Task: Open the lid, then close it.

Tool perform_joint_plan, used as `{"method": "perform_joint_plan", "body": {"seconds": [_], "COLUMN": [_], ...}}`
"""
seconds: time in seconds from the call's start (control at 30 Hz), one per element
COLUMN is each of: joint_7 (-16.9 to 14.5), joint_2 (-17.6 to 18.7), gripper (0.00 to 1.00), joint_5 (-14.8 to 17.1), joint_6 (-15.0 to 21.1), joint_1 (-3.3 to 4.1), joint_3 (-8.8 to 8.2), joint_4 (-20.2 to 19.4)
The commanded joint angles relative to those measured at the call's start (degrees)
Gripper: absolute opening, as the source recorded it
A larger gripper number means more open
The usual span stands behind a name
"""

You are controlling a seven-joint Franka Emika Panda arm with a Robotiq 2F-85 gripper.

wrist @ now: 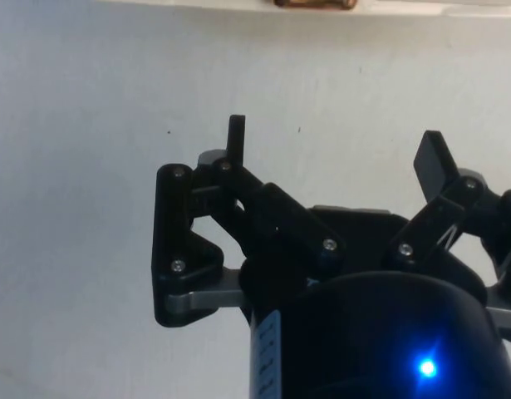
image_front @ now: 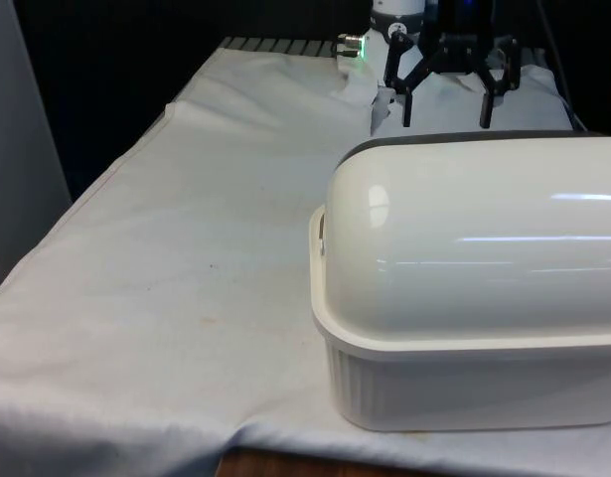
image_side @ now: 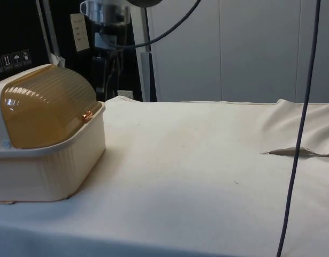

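Front view: bread box sits at the near end of the table, on the front view's right, its back turned to that camera. The domed lid is down over the ribbed base — closed, nothing started yet as far as I can judge.

Gripper hangs beyond the box's far edge, jaws spread wide, holding nothing, clear of the lid.

Side view: the lid's small handle is on the front face, low on the dome just above the base rim, facing the open stretch of white cloth. The gripper is on that same side.

Wrist view: fingertips apart over bare cloth, with the box rim and a sliver of the handle ahead of them, roughly centred between the jaws.

Key relation — the handle lies straight ahead of and below the jaws, its long axis along the box's length, so crosswise to the approach. My read: advance and drop onto it, then roll the lid up and back over the dome.
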Motion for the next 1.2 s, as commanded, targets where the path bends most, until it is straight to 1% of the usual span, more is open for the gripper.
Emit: {"method": "perform_joint_plan", "body": {"seconds": [0.0, 0.1, 0.13, 0.17, 0.3, 0.37, 0.4, 0.43, 0.47, 0.5, 0.53, 0.63, 0.7, 0.73, 0.77, 0.9, 1.03, 1.07, 1.1, 1.17], "joint_7": [0.1, 0.1, 0.2, 0.0, -0.5, -1.0, -1.3, -0.2, -1.5, -1.8, -2.5, -3.1, -3.4, -2.5, -3.5, -4.0, -4.5, -3.6, -4.7, -5.0], "joint_2": [0.7, 1.6, 1.2, 1.8, 2.8, 3.3, 3.5, 3.4, 3.7, 3.8, 4.1, 4.5, 4.9, 4.5, 5.0, 6.1, 6.6, 6.8, 6.9, 7.1], "gripper": [1.0, 1.0, 1.0, 1.0, 1.0, 1.0, 1.0, 1.0, 1.0, 1.0, 1.0, 1.0, 1.0, 1.0, 1.0, 1.0, 1.0, 1.0, 1.0, 1.0], "joint_5": [0.3, 0.9, 0.2, 1.1, 2.2, 3.4, 3.8, 2.3, 4.3, 4.8, 5.7, 6.8, 7.3, 6.0, 7.6, 8.6, 8.9, 7.8, 8.7, 8.6], "joint_6": [0.9, 1.7, 0.9, 1.8, 2.8, 3.4, 3.6, 3.0, 3.7, 3.9, 4.2, 4.6, 4.9, 4.3, 5.0, 6.1, 7.3, 6.6, 7.6, 7.9], "joint_1": [0.06, -0.06, 0.06, -0.06, -0.23, -0.4, -0.4, 0.0, -0.46, -0.52, -0.52, -0.4, -0.46, -0.06, -0.46, -0.57, -0.69, -0.23, -0.74, -0.8], "joint_3": [0.23, 0.57, 0.29, 0.63, 0.86, 1.03, 1.03, 0.4, 1.09, 1.09, 1.03, 0.97, 1.03, 0.34, 1.03, 1.09, 0.92, 0.29, 0.74, 0.52], "joint_4": [0.1, 0.1, 0.1, 0.1, 0.0, 0.0, 0.1, 0.1, 0.1, 0.2, 0.3, 0.8, 1.3, 1.0, 1.4, 2.1, 1.9, 2.2, 2.1, 2.1]}}
